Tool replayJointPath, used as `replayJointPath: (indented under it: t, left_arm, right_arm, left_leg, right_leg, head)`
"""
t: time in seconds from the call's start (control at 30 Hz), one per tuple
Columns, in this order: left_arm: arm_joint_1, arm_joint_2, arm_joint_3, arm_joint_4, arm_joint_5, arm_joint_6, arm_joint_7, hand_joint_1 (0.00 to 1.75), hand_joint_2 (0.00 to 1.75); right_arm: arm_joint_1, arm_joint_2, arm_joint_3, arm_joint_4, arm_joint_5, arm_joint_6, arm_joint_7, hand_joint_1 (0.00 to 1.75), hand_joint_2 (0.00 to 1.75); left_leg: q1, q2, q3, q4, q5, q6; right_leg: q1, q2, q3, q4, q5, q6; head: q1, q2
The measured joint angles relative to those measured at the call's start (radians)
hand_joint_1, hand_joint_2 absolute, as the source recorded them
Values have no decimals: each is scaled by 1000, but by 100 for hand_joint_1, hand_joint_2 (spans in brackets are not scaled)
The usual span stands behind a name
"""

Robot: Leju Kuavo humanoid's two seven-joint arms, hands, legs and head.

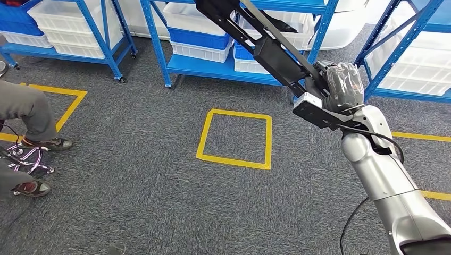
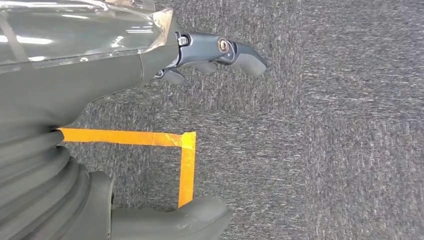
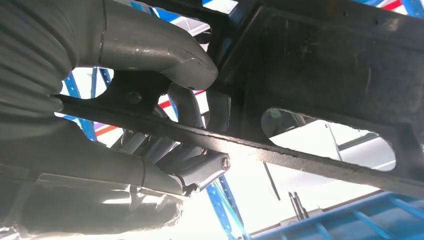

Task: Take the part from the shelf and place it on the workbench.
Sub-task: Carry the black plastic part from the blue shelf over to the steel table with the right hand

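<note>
— What's that part [image 1: 268,50] in my right hand [image 1: 343,85] made of?
— Black metal, matt, scuffed along its edges [image 3: 300,155]. My silver forearm [image 1: 383,180] is smooth and glossy.
— The floor?
— Grey carpet [image 1: 149,186], rough, with glossy yellow tape [image 1: 234,159]. The shelves [image 1: 213,66] are blue painted metal holding smooth white plastic bins [image 1: 202,50]

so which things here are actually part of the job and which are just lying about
Part of the job:
- black part, held up in the right hand
- blue shelf, behind it

Just lying about:
- white bins on the left rack
- yellow tape square on the carpet
- person's legs and a chair base
- left hand, holding nothing over the carpet
</note>
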Motion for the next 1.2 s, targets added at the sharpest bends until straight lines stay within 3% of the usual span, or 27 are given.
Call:
replayJointPath:
  t: [0.03, 0.1, 0.13, 0.2, 0.27, 0.3, 0.33, 0.37, 0.43, 0.47, 0.5, 0.53, 0.6, 0.63, 0.7, 0.77, 0.8, 0.83, 0.87, 0.97, 1.0, 1.07, 1.2]
  left_arm:
    - [0, 2, 0, 0, -1, 0, 0, 0, 175]
    - [0, 3, 0, 0, -2, -1, -1, 0, 175]
    - [-1, 4, 0, 0, -2, -1, -1, 0, 175]
    - [-1, 3, 0, 0, 0, 0, -1, 0, 175]
    - [-1, 4, 1, 0, 5, 2, -1, 0, 175]
    - [0, 3, 1, 0, 7, 3, -2, 0, 175]
    - [0, 2, 1, 0, 9, 4, -2, 0, 175]
    - [1, 1, 1, 0, 10, 5, -3, 0, 175]
    - [3, 0, 1, 0, 12, 6, -6, 0, 175]
    - [3, 1, 1, 0, 13, 7, -7, 0, 175]
    - [4, 2, 1, 0, 13, 7, -8, 0, 175]
    - [5, 3, 1, 0, 13, 7, -9, 0, 175]
    - [8, 3, 0, 1, 13, 7, -10, 0, 175]
    - [9, 3, 0, 1, 13, 7, -10, 0, 175]
    - [12, 4, 0, 1, 13, 8, -13, 0, 175]
    - [13, 5, 0, 1, 13, 11, -19, 0, 175]
    - [14, 5, 0, 1, 13, 12, -22, 0, 175]
    - [15, 5, 0, 1, 14, 13, -25, 0, 175]
    - [16, 5, 0, 1, 14, 14, -27, 0, 175]
    - [17, 6, 0, 1, 15, 21, -33, 0, 175]
    - [18, 6, 0, 1, 14, 23, -35, 0, 175]
    - [19, 6, 0, 1, 11, 24, -39, 0, 175]
    - [20, 4, 0, 1, 9, 24, -41, 0, 175]
  right_arm:
    - [2, 0, 1, -1, 0, -1, 1, 175, 175]
    - [6, 1, 3, -2, 5, -5, 4, 175, 175]
    - [9, 2, 4, -2, 10, -8, 8, 175, 175]
    - [12, 5, 8, -2, 20, -11, 16, 175, 175]
    - [16, 8, 13, -2, 23, -12, 22, 175, 175]
    - [18, 10, 15, -2, 23, -11, 23, 175, 175]
    - [19, 12, 17, -2, 21, -10, 22, 175, 175]
    - [20, 14, 18, -2, 19, -7, 20, 175, 175]
    - [19, 20, 20, -2, 17, -1, 17, 175, 175]
    - [19, 24, 22, -2, 17, 2, 16, 175, 175]
    - [19, 28, 24, -2, 17, 5, 15, 175, 175]
    - [20, 32, 28, -2, 18, 7, 15, 175, 175]
    - [22, 42, 36, 0, 18, 10, 15, 175, 175]
    - [23, 47, 40, 0, 16, 12, 14, 175, 175]
    - [25, 57, 45, 1, 6, 19, 15, 175, 175]
    - [29, 64, 49, 1, 4, 23, 16, 175, 175]
    - [32, 67, 51, 1, 10, 23, 17, 175, 175]
    - [36, 68, 53, 1, 18, 23, 18, 175, 175]
    - [40, 69, 55, 1, 28, 22, 18, 175, 175]
    - [42, 69, 60, -2, 48, 21, 20, 175, 175]
    - [42, 70, 61, -3, 50, 21, 21, 175, 175]
    - [41, 71, 62, -6, 53, 21, 23, 175, 175]
    - [41, 72, 65, -12, 60, 21, 23, 175, 175]
  left_leg:
    - [-4, 1, 7, -17, -4, 6]
    - [-6, 3, 0, -30, 15, 19]
    - [-4, 6, -5, -38, 29, 27]
    - [0, 11, -23, -49, 58, 38]
    - [0, 12, -53, -50, 82, 40]
    - [0, 12, -68, -49, 93, 39]
    - [1, 13, -84, -49, 105, 36]
    - [3, 13, -99, -48, 116, 31]
    - [6, 13, -126, -44, 137, 18]
    - [6, 13, -134, -42, 147, 11]
    - [4, 13, -140, -40, 155, 3]
    - [2, 13, -143, -40, 163, -2]
    - [4, 13, -147, -40, 173, -10]
    - [8, 12, -154, -31, 161, -14]
    - [13, 10, -180, 40, 86, -22]
    - [13, 6, -219, 172, -9, -26]
    - [13, 5, -230, 227, -32, -28]
    - [14, 5, -226, 253, -37, -28]
    - [14, 5, -203, 240, -27, -27]
    - [12, 3, -65, 55, 19, -16]
    - [10, 2, -36, 11, 25, -11]
    - [5, 1, -24, -14, 28, -3]
    - [-4, 1, -31, -25, 38, 2]
  right_leg:
    - [0, -1, -2, -2, 8, 7]
    - [-1, -3, -5, -6, 19, 21]
    - [-1, -2, -14, 3, 9, 23]
    - [-2, -2, -47, 80, -57, 17]
    - [-8, -1, -86, 211, -136, 15]
    - [-11, -1, -93, 260, -154, 21]
    - [-15, -2, -83, 278, -154, 31]
    - [-20, -2, -53, 256, -140, 43]
    - [-26, -2, 53, 128, -119, 61]
    - [-23, 0, 99, 65, -120, 60]
    - [-20, 1, 124, 21, -127, 55]
    - [-16, 3, 134, 1, -135, 47]
    - [-18, 5, 119, 2, -127, 28]
    - [-20, 4, 115, 3, -120, 16]
    - [-22, 2, 102, 2, -104, -8]
    - [-17, 2, 85, 3, -87, -19]
    - [-15, 2, 76, 4, -80, -18]
    - [-14, 2, 68, 4, -74, -17]
    - [-14, 2, 61, 5, -69, -14]
    - [-12, 2, 53, 5, -59, -3]
    - [-10, 2, 52, 5, -56, 2]
    - [-4, 1, 49, 5, -51, 11]
    - [5, -1, 44, -3, -42, 9]
  head:
    - [0, 0]
    - [-1, 0]
    - [0, 0]
    - [3, 0]
    - [5, 0]
    - [5, 0]
    - [5, 0]
    - [5, 0]
    - [6, 0]
    - [5, 0]
    - [4, 0]
    - [3, 0]
    - [0, 0]
    - [-2, 0]
    - [-4, 0]
    - [-5, 0]
    - [-5, 0]
    - [-5, 0]
    - [-5, 0]
    - [-5, 0]
    - [-4, 0]
    - [-3, 0]
    - [-1, 0]
